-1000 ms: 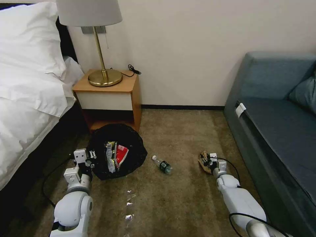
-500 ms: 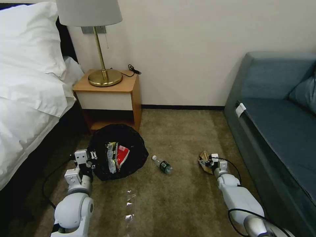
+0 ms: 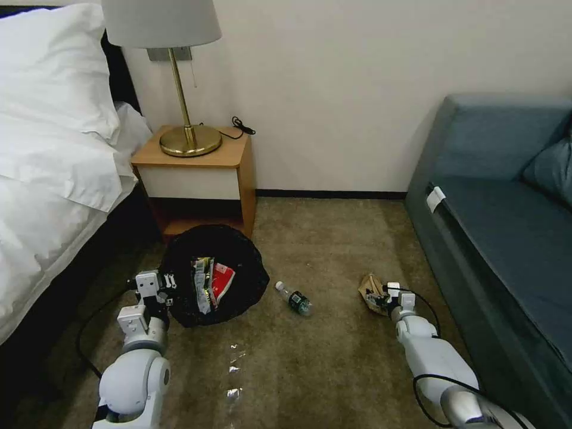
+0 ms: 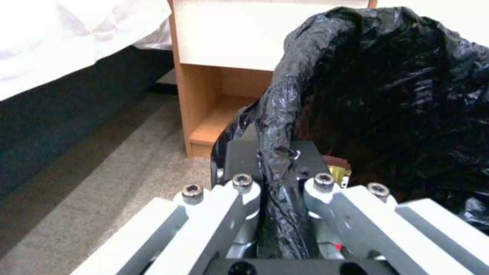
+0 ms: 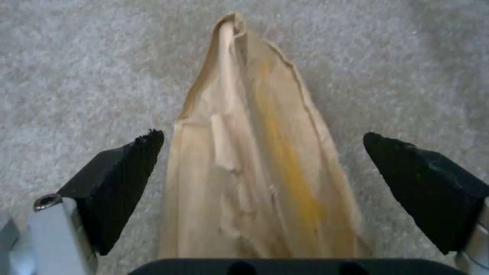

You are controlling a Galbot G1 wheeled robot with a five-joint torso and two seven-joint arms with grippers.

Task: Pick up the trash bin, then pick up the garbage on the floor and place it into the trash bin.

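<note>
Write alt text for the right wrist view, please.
The open right hand straddles crumpled brown paper lying on the carpet, one black fingertip on each side, apart from the paper.

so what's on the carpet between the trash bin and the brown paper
In the head view, the small clear bottle lies on its side on bare carpet between the trash bin and the brown paper.

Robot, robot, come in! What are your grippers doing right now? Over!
Left gripper shut on bin rim. Right gripper open around brown paper on carpet. Bottle on floor between. Nothing in the way.
</note>
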